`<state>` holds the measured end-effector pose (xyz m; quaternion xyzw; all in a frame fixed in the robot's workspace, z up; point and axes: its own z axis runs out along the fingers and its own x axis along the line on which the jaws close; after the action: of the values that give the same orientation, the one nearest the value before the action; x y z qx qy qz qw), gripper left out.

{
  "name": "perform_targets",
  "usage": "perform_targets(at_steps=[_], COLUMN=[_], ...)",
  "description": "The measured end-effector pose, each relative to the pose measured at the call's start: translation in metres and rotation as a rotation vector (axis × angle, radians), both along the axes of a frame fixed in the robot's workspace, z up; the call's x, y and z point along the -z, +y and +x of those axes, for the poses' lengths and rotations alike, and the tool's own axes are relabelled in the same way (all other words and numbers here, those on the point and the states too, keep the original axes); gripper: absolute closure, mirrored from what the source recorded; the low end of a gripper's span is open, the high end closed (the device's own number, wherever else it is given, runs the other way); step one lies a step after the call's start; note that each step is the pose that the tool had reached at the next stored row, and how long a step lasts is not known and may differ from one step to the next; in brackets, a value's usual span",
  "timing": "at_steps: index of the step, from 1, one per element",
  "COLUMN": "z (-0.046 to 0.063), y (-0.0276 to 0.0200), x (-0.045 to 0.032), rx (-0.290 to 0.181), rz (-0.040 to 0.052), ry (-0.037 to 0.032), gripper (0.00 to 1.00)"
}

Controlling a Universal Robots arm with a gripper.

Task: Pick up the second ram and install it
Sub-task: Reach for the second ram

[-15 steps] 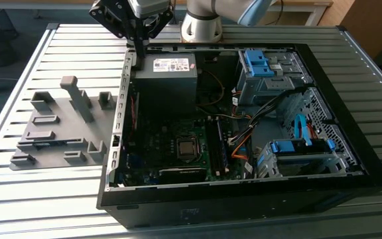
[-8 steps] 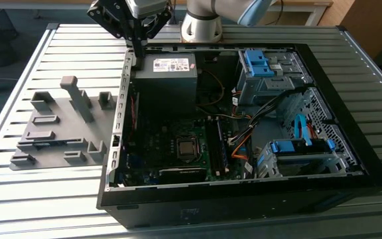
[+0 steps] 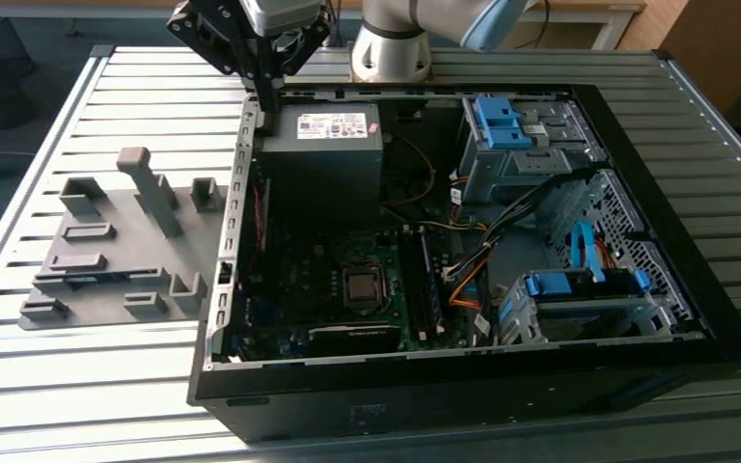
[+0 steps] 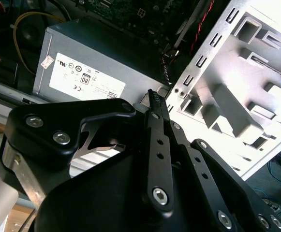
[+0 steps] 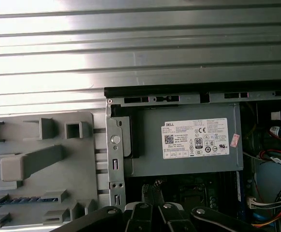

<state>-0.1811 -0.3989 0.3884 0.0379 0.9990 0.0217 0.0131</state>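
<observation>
The second ram [image 5: 26,199] is a dark strip with a row of chips, lying on edge in a slot of the grey fixture plate [image 5: 84,169]; in the exterior view it is a dark line [image 3: 88,279] near the fixture's front. My gripper [image 3: 271,111] hangs over the far left corner of the open computer case [image 3: 474,381], beside the power supply [image 3: 325,135] and well away from the ram. Its black fingers [image 4: 153,104] are pressed together with nothing between them, and their tips [image 5: 152,193] point at the case wall.
The case lies open on a slatted metal table [image 3: 113,386], showing the motherboard [image 3: 344,280], cables and blue drive-bay clips [image 3: 500,121]. Upright grey blocks [image 3: 151,188] rise from the fixture at the exterior view's left. The arm's base [image 3: 390,43] stands behind the case.
</observation>
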Motion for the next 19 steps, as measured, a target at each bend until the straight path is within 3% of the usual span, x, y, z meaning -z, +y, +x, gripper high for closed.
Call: perform_targets(at_steps=[19], z=[-0.0046], y=[0.0000], x=[0.0010], rx=[0.000], rz=[0.0001], ry=[0.0000], gripper=[0.89])
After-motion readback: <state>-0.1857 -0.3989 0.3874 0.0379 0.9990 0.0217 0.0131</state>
